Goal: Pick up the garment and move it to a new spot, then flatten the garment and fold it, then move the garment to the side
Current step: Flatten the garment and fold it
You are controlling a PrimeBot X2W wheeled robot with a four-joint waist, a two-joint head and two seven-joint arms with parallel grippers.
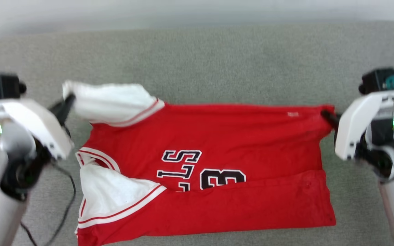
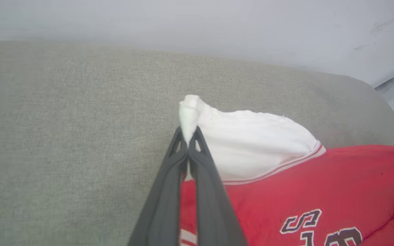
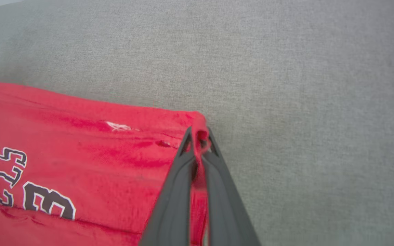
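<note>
Garment (image 1: 217, 136): one red jersey, near part on grey cushion (image 1: 217, 61), far edge lifted, stretched between two grippers. Left gripper (image 1: 68, 101) is clamped on the white-lined shoulder corner at its fingertips. Right gripper (image 1: 326, 114) is clamped on the red hem corner. Near edge is folded over, so likely mid-fold, with the side move left.

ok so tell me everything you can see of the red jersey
The jersey is thin bright red fabric with white lining, white red-striped trim and black white-outlined lettering. It lies mostly spread on a grey fabric surface, near edge folded over the number, shoulder straps flipped lining-up. The left gripper is shut on a white strap tip, the right gripper on the far red corner.
</note>
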